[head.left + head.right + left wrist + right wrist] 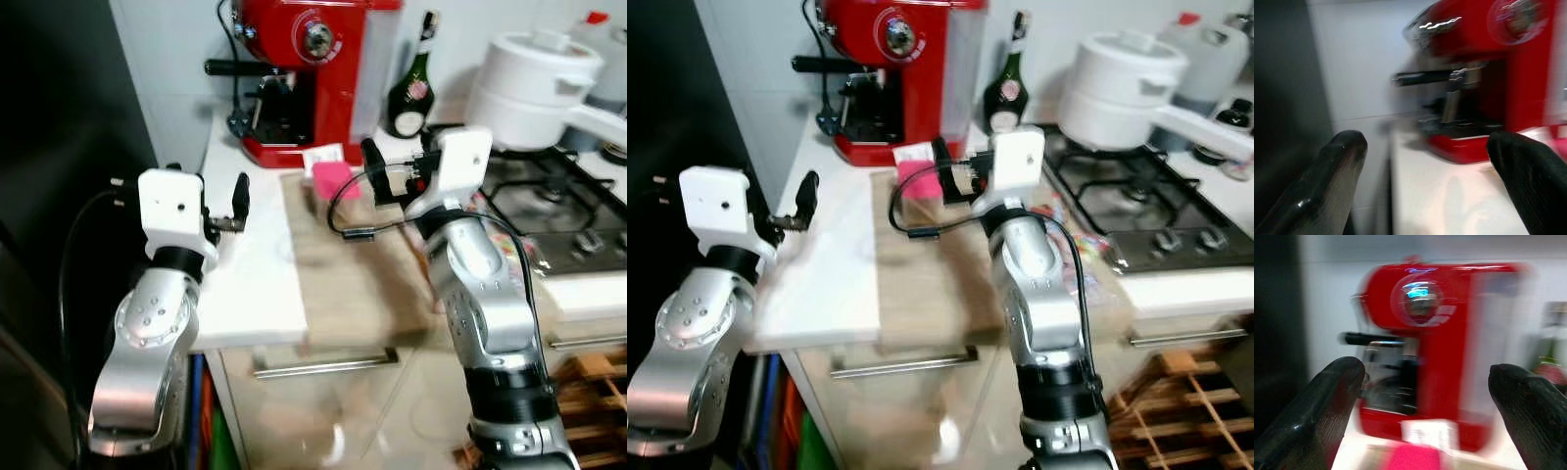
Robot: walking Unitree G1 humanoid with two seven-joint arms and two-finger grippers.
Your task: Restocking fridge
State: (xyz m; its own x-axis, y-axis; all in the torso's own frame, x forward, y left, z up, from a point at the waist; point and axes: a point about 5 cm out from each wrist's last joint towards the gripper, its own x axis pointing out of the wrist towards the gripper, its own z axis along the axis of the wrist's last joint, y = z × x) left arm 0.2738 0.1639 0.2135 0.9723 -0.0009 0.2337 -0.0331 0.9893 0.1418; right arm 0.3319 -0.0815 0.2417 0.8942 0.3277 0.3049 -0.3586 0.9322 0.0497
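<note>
Both arms are up over the counter (pixel 257 284), which is white on the robot's left and turns to a wood-look strip toward the middle, and there's a fair bit of bare surface between the two arms. The left claw (pixel 227 208) hangs over the white part near its left edge, right beside a big dark panel (pixel 54 176) that runs down that whole side; that panel could be the fridge, but nothing shows for sure and it's cut off by the frame. Its wrist view has the two fingers (pixel 1334 171) spread wide with nothing between them. The right claw (pixel 372 171) sits further in over the wood part, pointed at the red coffee machine (pixel 299 73) at the back wall; its fingers (pixel 1327 401) are also spread apart and empty. One pink box-like item (pixel 331 179) lies on the counter just in front of the machine, close to the right claw, with a white tag or card (pixel 323 157) just behind it; too blurry to say what either is. One dark green bottle (pixel 409 93) stands to the right of the machine. Further right is a gas hob (pixel 549 206) with a stack of two white pots (pixel 534 83) on it. Below the counter edge there are two drawer handles (pixel 323 367). Both wrist views are motion-smeared, so fine detail is gone.
</note>
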